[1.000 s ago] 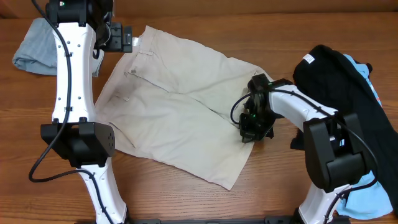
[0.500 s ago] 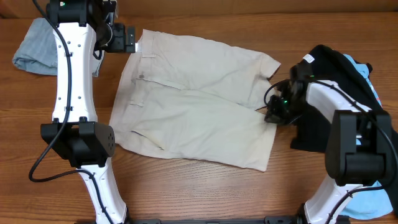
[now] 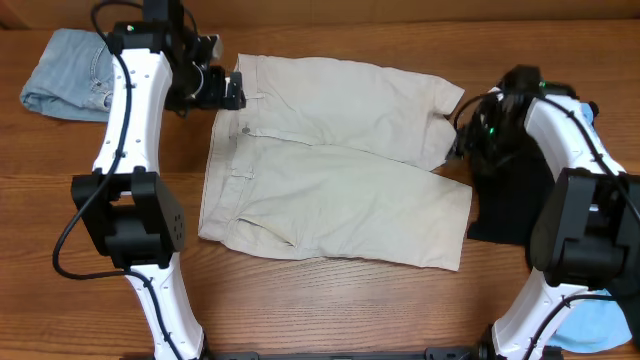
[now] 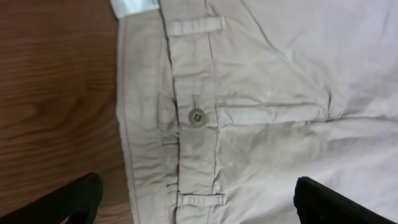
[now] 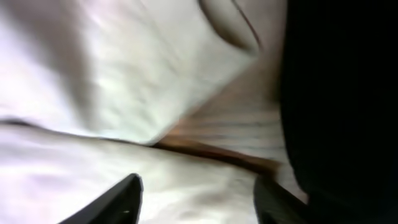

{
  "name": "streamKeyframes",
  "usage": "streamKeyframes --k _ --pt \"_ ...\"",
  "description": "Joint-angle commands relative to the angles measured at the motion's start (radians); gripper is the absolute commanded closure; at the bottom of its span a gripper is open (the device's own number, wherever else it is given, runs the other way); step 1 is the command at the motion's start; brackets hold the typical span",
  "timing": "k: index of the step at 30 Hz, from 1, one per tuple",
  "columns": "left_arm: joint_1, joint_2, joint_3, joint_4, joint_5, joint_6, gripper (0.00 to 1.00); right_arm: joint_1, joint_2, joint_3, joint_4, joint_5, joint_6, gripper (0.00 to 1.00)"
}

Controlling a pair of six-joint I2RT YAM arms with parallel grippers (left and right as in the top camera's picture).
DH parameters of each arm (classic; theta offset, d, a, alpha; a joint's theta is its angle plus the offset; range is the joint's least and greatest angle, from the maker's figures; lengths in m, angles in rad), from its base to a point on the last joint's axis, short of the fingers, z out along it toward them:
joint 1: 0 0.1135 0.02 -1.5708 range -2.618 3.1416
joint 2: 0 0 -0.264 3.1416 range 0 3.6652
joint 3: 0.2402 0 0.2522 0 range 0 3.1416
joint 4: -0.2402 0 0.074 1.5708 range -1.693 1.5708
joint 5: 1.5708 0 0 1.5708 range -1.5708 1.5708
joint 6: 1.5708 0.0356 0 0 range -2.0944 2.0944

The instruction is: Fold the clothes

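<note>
The beige khaki shorts (image 3: 340, 165) lie spread flat mid-table, waistband (image 3: 222, 160) to the left and legs to the right. My left gripper (image 3: 232, 90) hovers open over the waistband's far end. In the left wrist view its gripper (image 4: 199, 205) straddles the waistband just below the button (image 4: 196, 116), gripping nothing. My right gripper (image 3: 468, 135) hangs open at the far leg's hem. The blurred right wrist view shows its gripper (image 5: 196, 202) over beige cloth with nothing between the fingers.
A black garment (image 3: 520, 175) lies right of the shorts, under the right arm, with sky-blue cloth (image 3: 590, 325) beyond it. Faded denim shorts (image 3: 62, 85) sit at the far left corner. Bare wood runs along the table's front.
My right gripper dragged the shorts' leg to the right, spreading them flat, then opened and let go. The left gripper shifted slightly right and stayed open.
</note>
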Motion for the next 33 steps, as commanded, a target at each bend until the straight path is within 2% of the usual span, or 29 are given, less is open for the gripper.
streamKeyframes --k 1,4,15,25,33 --pt "-0.007 -0.011 -0.075 0.031 0.052 0.07 0.0 0.016 -0.065 0.081 -0.039 -0.05 -0.022 0.31" --pt "-0.007 -0.011 -0.131 0.063 0.048 0.097 0.0 0.031 -0.096 0.083 -0.04 -0.05 -0.021 0.28" --pt "-0.008 -0.011 -0.315 0.196 0.037 0.093 0.04 0.097 -0.101 0.083 -0.027 -0.048 -0.021 0.27" --pt "-0.008 -0.011 -0.446 0.326 0.055 0.097 0.25 0.101 -0.101 0.083 -0.017 -0.046 -0.021 0.26" --pt "-0.008 -0.011 -0.489 0.372 0.116 0.097 0.29 0.101 -0.101 0.083 -0.011 -0.041 -0.021 0.26"
